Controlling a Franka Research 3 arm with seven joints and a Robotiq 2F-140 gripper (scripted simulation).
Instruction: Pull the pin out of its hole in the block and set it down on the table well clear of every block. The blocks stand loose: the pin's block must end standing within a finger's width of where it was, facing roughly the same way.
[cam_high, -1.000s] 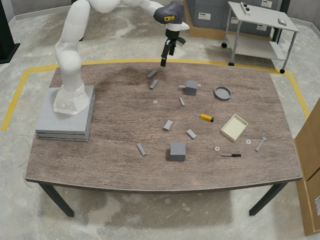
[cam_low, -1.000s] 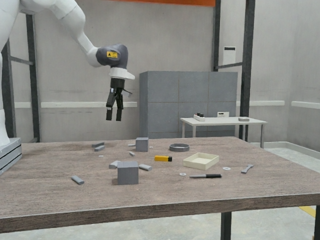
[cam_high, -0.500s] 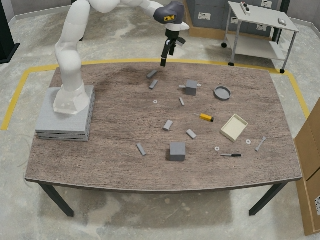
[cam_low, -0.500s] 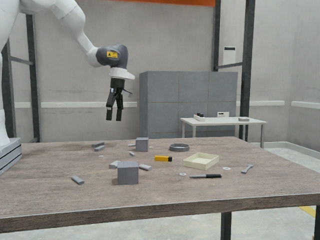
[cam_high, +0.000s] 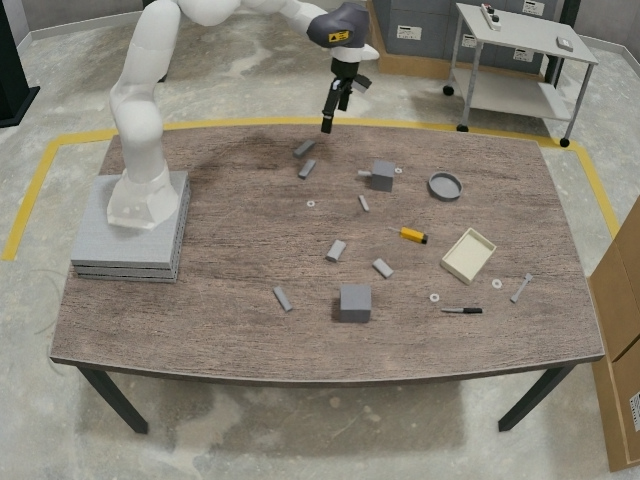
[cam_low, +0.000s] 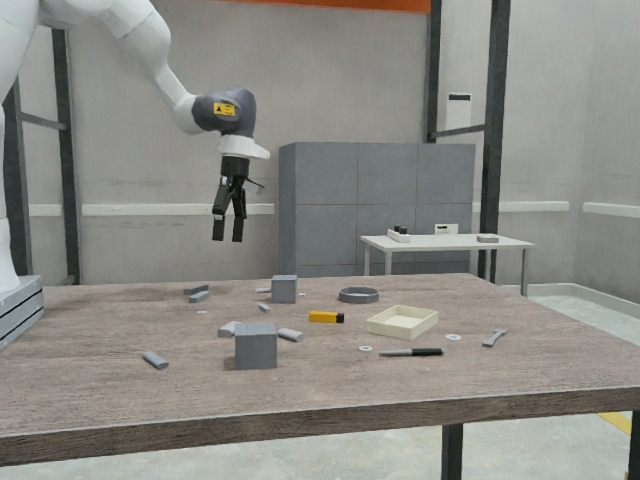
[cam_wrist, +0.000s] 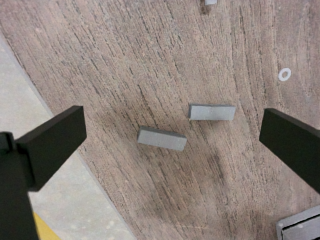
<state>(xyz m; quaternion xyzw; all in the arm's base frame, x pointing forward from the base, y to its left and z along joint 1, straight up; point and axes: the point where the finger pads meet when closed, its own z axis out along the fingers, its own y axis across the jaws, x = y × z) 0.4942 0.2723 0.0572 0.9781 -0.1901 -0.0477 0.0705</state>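
Observation:
The pin (cam_high: 364, 173) (cam_low: 263, 290) is a short light-grey peg that sticks sideways out of the left face of a small grey block (cam_high: 384, 176) (cam_low: 284, 288) at the table's far middle. A second, larger grey block (cam_high: 355, 303) (cam_low: 255, 345) stands near the front with no pin showing. My gripper (cam_high: 326, 127) (cam_low: 227, 235) (cam_wrist: 173, 123) is open and empty. It hangs high over the far table edge, to the left of the pin's block. In the wrist view two flat grey bars (cam_wrist: 162, 138) (cam_wrist: 212, 112) lie below it; the pin's block is out of that view.
Several loose grey bars (cam_high: 303, 148) (cam_high: 336, 250) (cam_high: 282, 298) lie about. A round grey dish (cam_high: 444, 186), a yellow cutter (cam_high: 413, 235), a cream tray (cam_high: 468, 255), a marker (cam_high: 461, 310), a small wrench (cam_high: 521, 287) and white washers (cam_high: 310, 203) lie around and to the right.

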